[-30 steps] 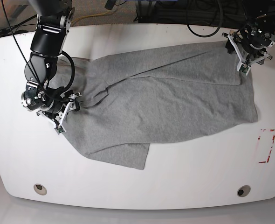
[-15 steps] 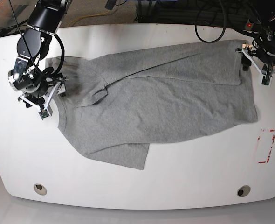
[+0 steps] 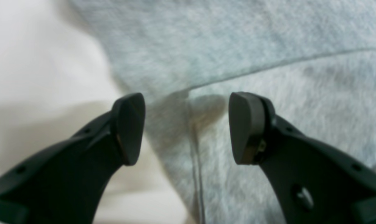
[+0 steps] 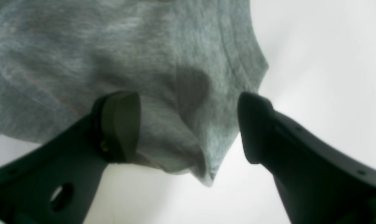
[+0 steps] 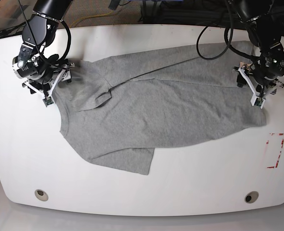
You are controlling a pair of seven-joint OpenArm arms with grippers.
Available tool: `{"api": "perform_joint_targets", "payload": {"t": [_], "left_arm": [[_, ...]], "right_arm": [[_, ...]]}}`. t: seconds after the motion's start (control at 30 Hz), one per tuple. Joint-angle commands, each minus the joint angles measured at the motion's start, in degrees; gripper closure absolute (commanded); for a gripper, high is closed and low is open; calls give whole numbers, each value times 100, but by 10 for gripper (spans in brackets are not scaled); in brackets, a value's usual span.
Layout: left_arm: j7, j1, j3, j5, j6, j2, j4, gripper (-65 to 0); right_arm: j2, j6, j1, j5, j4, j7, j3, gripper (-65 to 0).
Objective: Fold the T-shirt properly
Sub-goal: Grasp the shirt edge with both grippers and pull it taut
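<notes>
The heather-grey T-shirt [image 5: 171, 110] lies spread across the white table [image 5: 204, 183], with one layer folded over along its far side and its plain side up. My right gripper [image 5: 57, 85] stands open at the shirt's left end. In the right wrist view a sleeve tip [image 4: 206, 149] lies under the right gripper [image 4: 189, 124], between its dark fingers and not pinched. My left gripper [image 5: 249, 89] is open over the shirt's right edge. In the left wrist view the left gripper [image 3: 186, 124] straddles a stitched hem of the T-shirt [image 3: 269, 62].
A red-outlined rectangle [image 5: 275, 150] is marked near the table's right edge. Two round holes [image 5: 41, 194] [image 5: 251, 197] sit near the front edge. Cables hang behind the table at the back.
My right gripper opened, let go of the cloth and moved left and toward the far side. My left arm came from the far right corner down to the shirt's right edge.
</notes>
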Motion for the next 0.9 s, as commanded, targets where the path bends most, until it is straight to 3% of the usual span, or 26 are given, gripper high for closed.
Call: {"api": "perform_joint_targets", "payload": {"t": [0.0, 0.27, 0.33, 0.43, 0.53, 0.7, 0.87], "left_arm": [[-88, -135, 4, -32, 14, -78, -169, -390], [-88, -363, 4, -32, 14, -78, -688, -368], [-88, -416, 4, -32, 14, -78, -785, -290], [-88, -513, 4, -32, 14, -87, -987, -119], [-88, -548, 4, -24, 14, -96, -1057, -14], [-88, -530, 4, -59, 14, -166, -1040, -6], [-88, -530, -31, -68, 14, -166, -864, -4]], "right_arm": [[108, -10, 69, 46, 125, 54, 85, -466], [108, -10, 60, 46, 283, 37, 191, -466], [108, -10, 16, 46, 345, -42, 314, -466], [117, -10, 7, 46, 354, -148, 551, -466], [143, -10, -11, 46, 354, -236, 683, -466], [117, -10, -19, 151, 354, -623, 700, -466], [108, -10, -90, 784, 327, -1018, 709, -466]]}}
